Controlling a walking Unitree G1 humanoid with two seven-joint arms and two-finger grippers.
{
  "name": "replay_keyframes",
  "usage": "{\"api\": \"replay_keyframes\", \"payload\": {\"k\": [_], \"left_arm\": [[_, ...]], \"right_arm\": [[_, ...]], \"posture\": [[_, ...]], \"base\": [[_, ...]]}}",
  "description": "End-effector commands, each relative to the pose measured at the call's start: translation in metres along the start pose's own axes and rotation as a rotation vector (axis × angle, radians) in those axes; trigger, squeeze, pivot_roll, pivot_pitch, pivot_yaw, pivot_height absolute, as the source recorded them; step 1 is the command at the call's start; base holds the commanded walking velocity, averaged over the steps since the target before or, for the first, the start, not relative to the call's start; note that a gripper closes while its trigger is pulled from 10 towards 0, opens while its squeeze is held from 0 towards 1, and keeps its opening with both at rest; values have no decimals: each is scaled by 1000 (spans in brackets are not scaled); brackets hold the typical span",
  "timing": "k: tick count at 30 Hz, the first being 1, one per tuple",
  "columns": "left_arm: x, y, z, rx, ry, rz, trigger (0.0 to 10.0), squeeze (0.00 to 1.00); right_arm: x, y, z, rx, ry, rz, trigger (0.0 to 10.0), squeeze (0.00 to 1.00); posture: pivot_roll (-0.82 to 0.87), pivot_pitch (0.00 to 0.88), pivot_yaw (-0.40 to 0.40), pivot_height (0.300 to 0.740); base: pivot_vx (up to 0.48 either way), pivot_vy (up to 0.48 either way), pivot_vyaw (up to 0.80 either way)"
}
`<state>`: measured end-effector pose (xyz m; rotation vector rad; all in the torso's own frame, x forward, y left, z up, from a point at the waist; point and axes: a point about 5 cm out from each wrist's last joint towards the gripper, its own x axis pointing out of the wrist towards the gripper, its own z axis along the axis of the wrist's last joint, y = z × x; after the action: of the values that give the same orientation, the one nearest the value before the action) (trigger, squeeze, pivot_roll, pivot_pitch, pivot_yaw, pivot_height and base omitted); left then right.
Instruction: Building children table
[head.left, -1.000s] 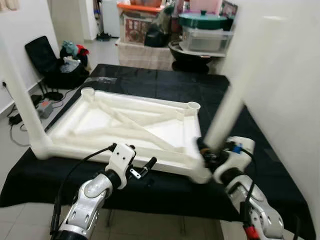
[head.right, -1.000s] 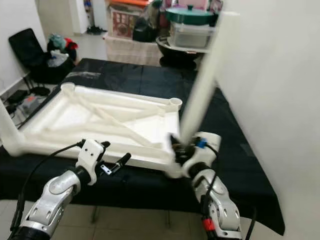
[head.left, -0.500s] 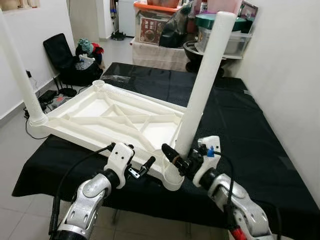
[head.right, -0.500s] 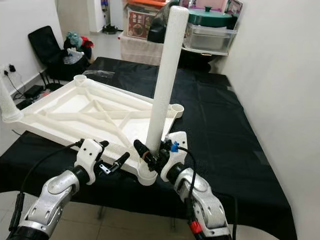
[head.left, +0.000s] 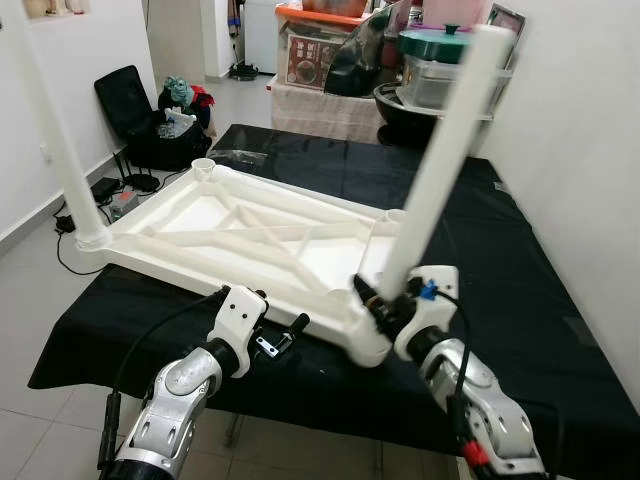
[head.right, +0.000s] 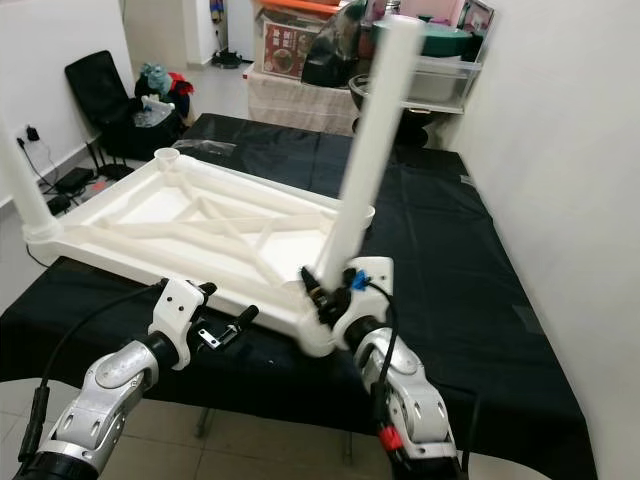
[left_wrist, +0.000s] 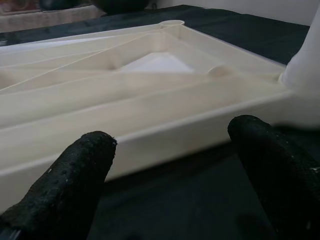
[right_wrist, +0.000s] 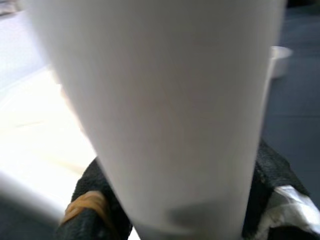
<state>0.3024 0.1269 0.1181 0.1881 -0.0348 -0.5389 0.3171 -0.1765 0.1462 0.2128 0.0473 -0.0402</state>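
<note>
A white plastic children's tabletop (head.left: 250, 235) lies upside down on a desk (head.left: 480, 250) draped in black cloth, its ribbed underside and diagonal braces facing up, as the robot fits the legs. The right hand (head.left: 385, 305) is clamped around the base of a smooth, round white leg (head.left: 440, 170), which stands in the near right corner socket but leans to the right rather than standing straight. A second leg (head.left: 60, 130) already rises from the near left corner. Two far corner sockets, one at the back left (head.left: 204, 165) and one at the back right (head.right: 362, 213), are open cups with nothing in them, so the job looks about half done: the held leg probably needs squaring up and pressing home, and two more legs remain to fit. The left hand (head.left: 280, 335) hovers just off the tabletop's near edge, its padded black fingers (left_wrist: 75, 170) spread wide and holding nothing. The moulded plastic looks matte, hollow and light; behind the desk stand a black chair (head.left: 125, 100) and stacked storage boxes (head.left: 440, 75)
</note>
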Motion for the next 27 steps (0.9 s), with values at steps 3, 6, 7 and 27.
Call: {"api": "replay_keyframes", "payload": {"k": [3,6,7,27], "left_arm": [[0,-2,-1,16,4,-3,10000,0],[0,-3,-3,14,9,-1,10000,0],[0,-3,-3,14,9,-1,10000,0],[-1,-4,-3,13,13,-10,10000,0]], "right_arm": [[-6,-51,-6,5,9,-330,0,0],[-30,-101,-14,-22,51,-733,0,0],[-30,-101,-14,-22,51,-733,0,0],[-25,11,20,86,-75,413,10000,0]], "posture": [[57,0,-130,740],[53,0,-131,740],[53,0,-131,740],[46,0,-123,740]], "base": [[0,0,0],[0,0,0],[0,0,0],[0,0,0]]}}
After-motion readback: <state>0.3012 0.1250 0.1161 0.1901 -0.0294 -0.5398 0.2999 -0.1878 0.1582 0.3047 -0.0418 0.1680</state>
